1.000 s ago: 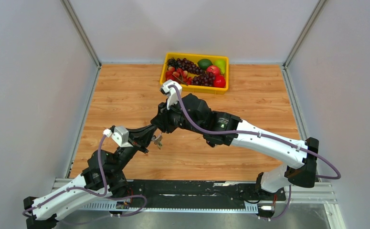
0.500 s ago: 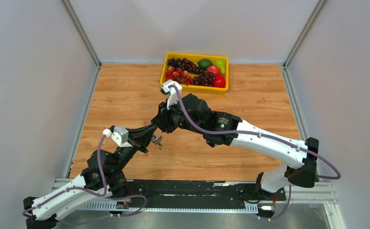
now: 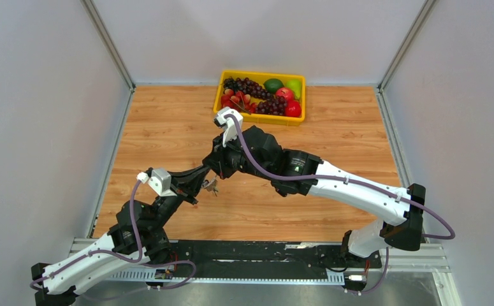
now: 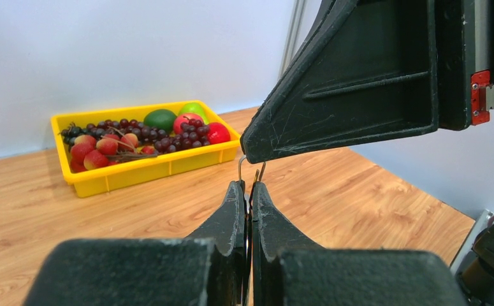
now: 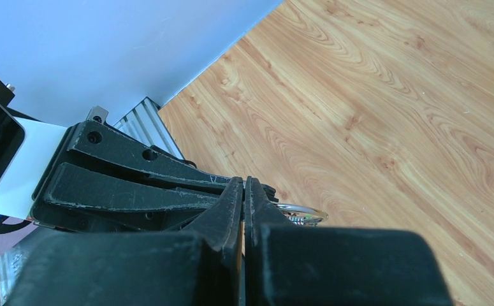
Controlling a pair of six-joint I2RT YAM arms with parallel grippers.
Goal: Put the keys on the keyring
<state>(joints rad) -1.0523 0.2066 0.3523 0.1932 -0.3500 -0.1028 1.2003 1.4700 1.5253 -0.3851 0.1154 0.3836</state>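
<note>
One wooden counter (image 3: 167, 127) lies under everything we see. Well beyond both end effectors, at the far wall, sits a yellow tray (image 4: 155, 171) filled with fruit (image 3: 260, 89): grapes, red pieces and green ones.

Nearer, the two arms meet tip to tip above the counter. We see the left end effector (image 4: 248, 186) with its fingers pressed together on a thin wire loop that rises from between their tips. The right end effector (image 5: 243, 182) comes down from above it, fingers also pressed together, its tip touching the top of that loop. We cannot tell whether anything sits between the right fingers.

From the right wrist view, the keyring (image 5: 303, 212) shows as a silver ring sticking out just past the right end effector's tips, at the end of the left one.

From above, the keys (image 3: 211, 187) are a small glint of metal just beside the left end effector's tips, off the counter. They are too small for us to tell them apart or see their heads.
</note>
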